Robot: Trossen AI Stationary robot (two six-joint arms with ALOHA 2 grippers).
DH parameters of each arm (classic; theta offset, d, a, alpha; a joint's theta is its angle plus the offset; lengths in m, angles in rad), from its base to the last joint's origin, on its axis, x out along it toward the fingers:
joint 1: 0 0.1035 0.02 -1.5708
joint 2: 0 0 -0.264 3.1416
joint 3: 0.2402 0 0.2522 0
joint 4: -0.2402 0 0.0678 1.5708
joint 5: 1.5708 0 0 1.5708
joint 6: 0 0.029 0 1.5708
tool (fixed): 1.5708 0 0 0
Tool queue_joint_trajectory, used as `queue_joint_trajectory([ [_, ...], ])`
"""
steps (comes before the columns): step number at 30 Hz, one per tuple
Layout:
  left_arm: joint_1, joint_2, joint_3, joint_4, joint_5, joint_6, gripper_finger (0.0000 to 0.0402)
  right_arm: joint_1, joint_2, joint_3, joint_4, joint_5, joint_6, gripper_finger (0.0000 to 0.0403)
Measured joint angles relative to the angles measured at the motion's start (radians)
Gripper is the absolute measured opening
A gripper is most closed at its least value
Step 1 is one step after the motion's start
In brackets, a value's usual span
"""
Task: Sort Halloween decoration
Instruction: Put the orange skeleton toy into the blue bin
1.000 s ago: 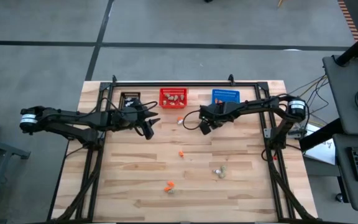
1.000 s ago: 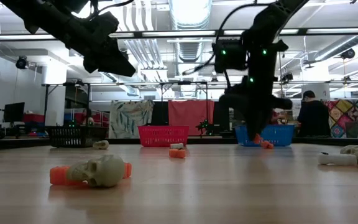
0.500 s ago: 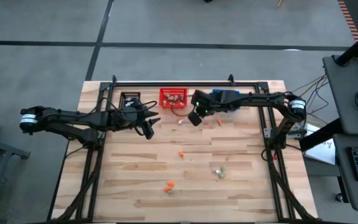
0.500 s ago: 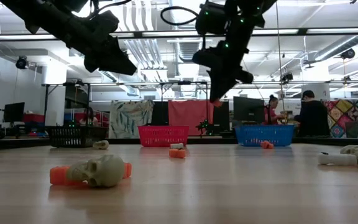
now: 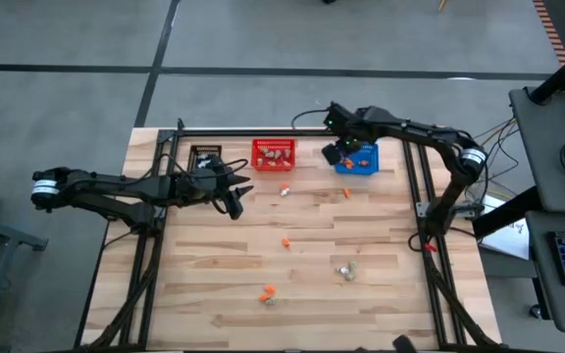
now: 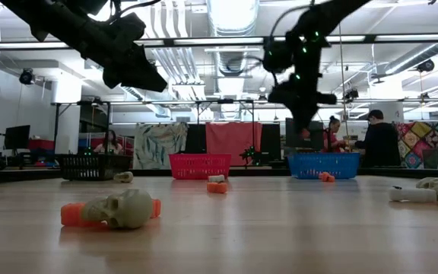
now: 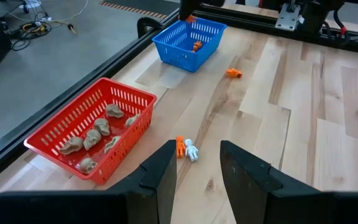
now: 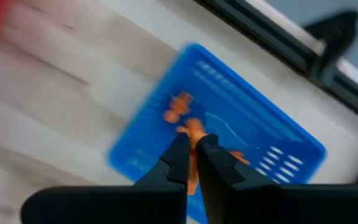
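Observation:
Small Halloween decorations lie loose on the wooden table: an orange one (image 5: 346,193), an orange and white pair (image 5: 284,189), another orange one (image 5: 286,241), beige pieces (image 5: 346,269), and a skull on an orange piece (image 6: 124,209). My right gripper (image 8: 192,142) hangs above the blue basket (image 5: 357,157), shut on an orange trinket (image 8: 194,129). My left gripper (image 7: 194,174) stands open and raised over the table's left part, near the black basket (image 5: 205,156), with nothing between its fingers. My right gripper pinches the orange trinket (image 8: 193,177) between its two fingertips, coming from above and pointing steeply down. The trinket is lifted clear, over the inside of the blue basket (image 8: 229,149). Which part of the trinket the fingers are on is too blurred to tell.
The red basket (image 5: 274,154) with beige pieces stands at the far edge between the black and blue baskets. A black frame rail (image 5: 292,131) runs along the far edge. People stand in the room behind the table (image 6: 379,141). Open wood lies at the table's near side.
My right gripper has risen from low in front of the blue basket and swung toward the far edge, ending above the blue basket. It has stayed shut. An orange trinket near where it stood remains on the table.

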Motion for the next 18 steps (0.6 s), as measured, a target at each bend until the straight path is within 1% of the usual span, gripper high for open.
queue_joint_trajectory([
  [6, 0.000, 0.000, 0.000, 0.000, 0.000, 0.000, 0.0107, -0.090, 0.001, -0.098, -0.003, 0.000, -0.012, 0.0013],
  [10, 0.000, 0.000, 0.000, 0.000, 0.000, 0.000, 0.0107, -0.134, 0.001, -0.143, 0.033, 0.001, -0.021, 0.0013],
  [14, 0.000, 0.000, -0.001, 0.000, 0.000, 0.000, 0.0107, -0.149, 0.001, -0.176, 0.108, 0.003, -0.048, 0.0013],
  [18, 0.000, 0.000, -0.002, -0.001, 0.000, 0.000, 0.0107, -0.148, 0.001, -0.200, 0.150, -0.020, -0.065, 0.0013],
])
